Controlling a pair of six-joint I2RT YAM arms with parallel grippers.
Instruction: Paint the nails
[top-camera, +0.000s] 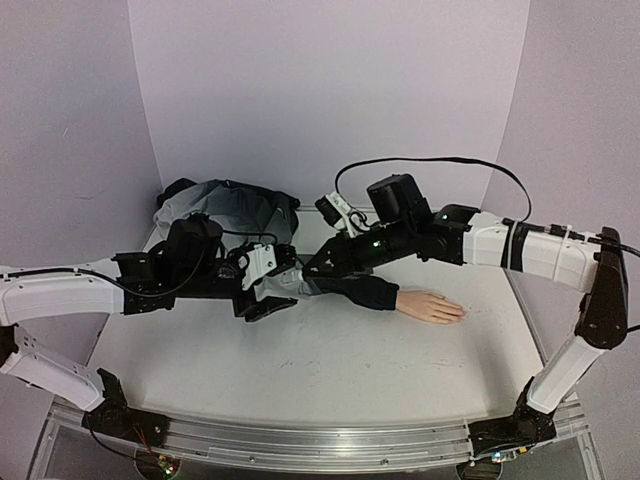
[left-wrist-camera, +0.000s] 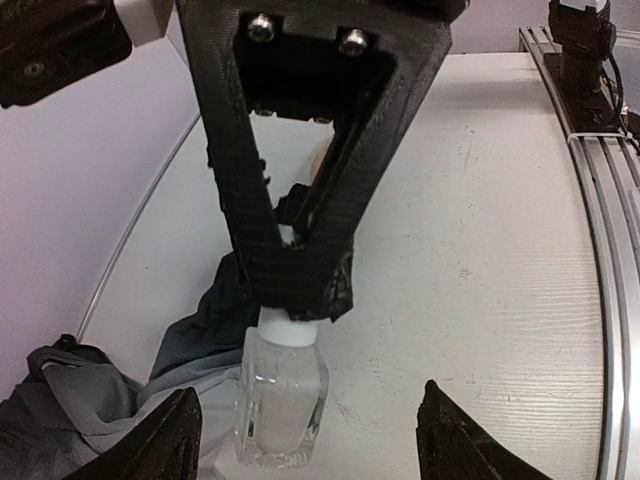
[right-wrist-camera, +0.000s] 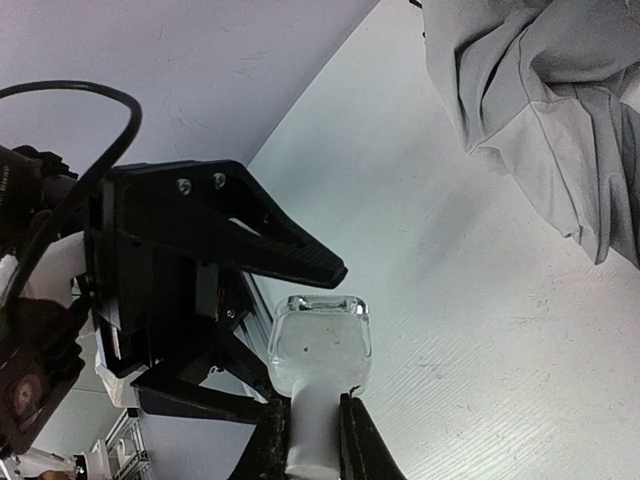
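The pale mannequin hand (top-camera: 432, 305) lies flat on the table, sticking out of a dark sleeve (top-camera: 360, 290); its nails are too small to make out. A small clear bottle of whitish liquid (left-wrist-camera: 282, 395) hangs by its white cap (left-wrist-camera: 290, 325) from my right gripper (right-wrist-camera: 315, 400), which is shut on that cap. The bottle also shows in the right wrist view (right-wrist-camera: 320, 345). My left gripper (left-wrist-camera: 310, 392) is open, its fingers (left-wrist-camera: 170, 440) standing on either side of the bottle without touching it. Both grippers meet left of the sleeve, my right gripper (top-camera: 308, 270) next to my left gripper (top-camera: 280, 288).
The grey jacket (top-camera: 225, 210) lies bunched at the back left, its folds close behind the bottle in the left wrist view (left-wrist-camera: 90, 410). The white table (top-camera: 330, 370) has a metal rail (top-camera: 300, 440) along the near edge and purple walls around it.
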